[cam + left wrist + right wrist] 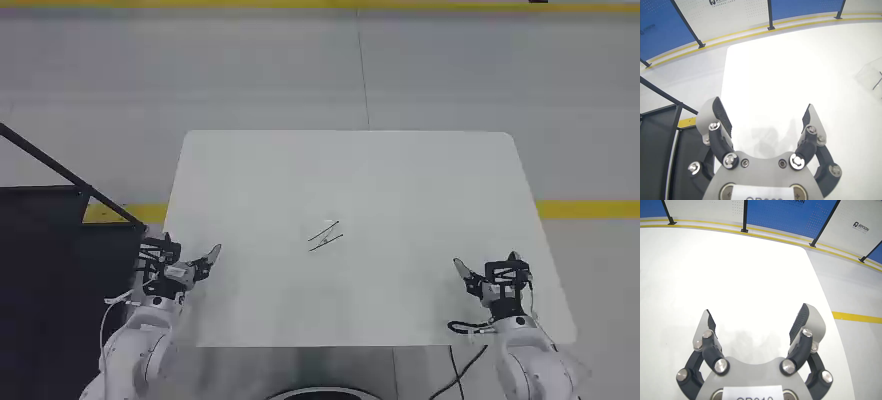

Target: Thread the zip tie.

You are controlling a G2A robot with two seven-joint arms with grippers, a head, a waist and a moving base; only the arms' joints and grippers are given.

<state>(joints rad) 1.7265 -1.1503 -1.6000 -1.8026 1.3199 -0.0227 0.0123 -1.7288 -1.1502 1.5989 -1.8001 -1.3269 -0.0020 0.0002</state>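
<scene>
Top view: zip tie (325,237) lies flat near centre of the white table (420,180), well apart from left gripper (185,258) and right gripper (488,265), which sit at the near corners.
Left wrist view: claw spread, holding nothing.
Right wrist view: claw spread, holding nothing.

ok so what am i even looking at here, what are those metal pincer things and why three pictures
This is a two-armed robot at a white rectangular table. The top picture looks down from a camera above its arms. The other two come from cameras on its wrists, each looking along its own grey metal claw: the left claw and the right claw. Both are open and hold nothing. The thin black zip tie strips lie mid-table, untouched.
</scene>
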